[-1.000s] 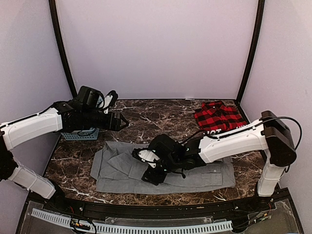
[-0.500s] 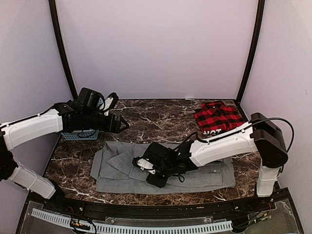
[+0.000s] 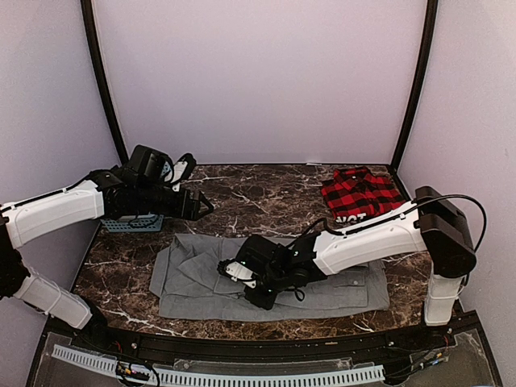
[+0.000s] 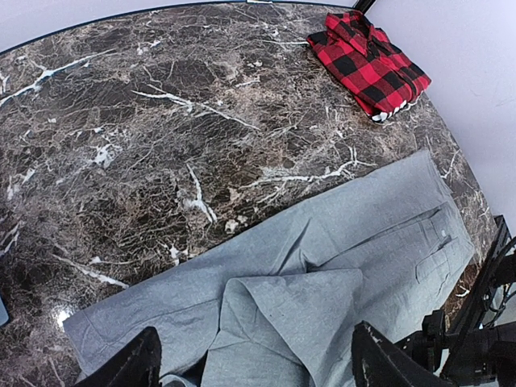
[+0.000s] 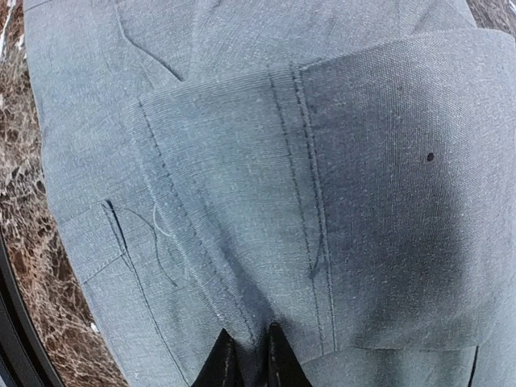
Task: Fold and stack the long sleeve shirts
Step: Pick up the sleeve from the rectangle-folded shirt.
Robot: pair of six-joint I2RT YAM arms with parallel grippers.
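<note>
The grey shirt [image 3: 189,286] lies spread lengthwise across the front of the marble table, with a folded flap near its middle [image 4: 322,298]. My right gripper [image 3: 244,278] is down on that shirt, its black fingertips [image 5: 222,363] pinched together on a ridge of grey cloth [image 5: 242,201]. Folded small, the red-and-black plaid shirt [image 3: 361,193] sits at the back right corner [image 4: 369,60], white lettering at its near edge. My left gripper [image 3: 201,203] hovers open above the table's back left, nothing between its fingers [image 4: 254,367].
A pale blue slotted basket [image 3: 131,223] stands at the left edge under the left arm. Black frame posts [image 3: 103,81] rise at both back corners. A white perforated rail [image 3: 242,375] runs along the front edge.
My right gripper came down lower over the grey shirt, then its jaws closed on a ridge of cloth. The left arm stayed where it was.
</note>
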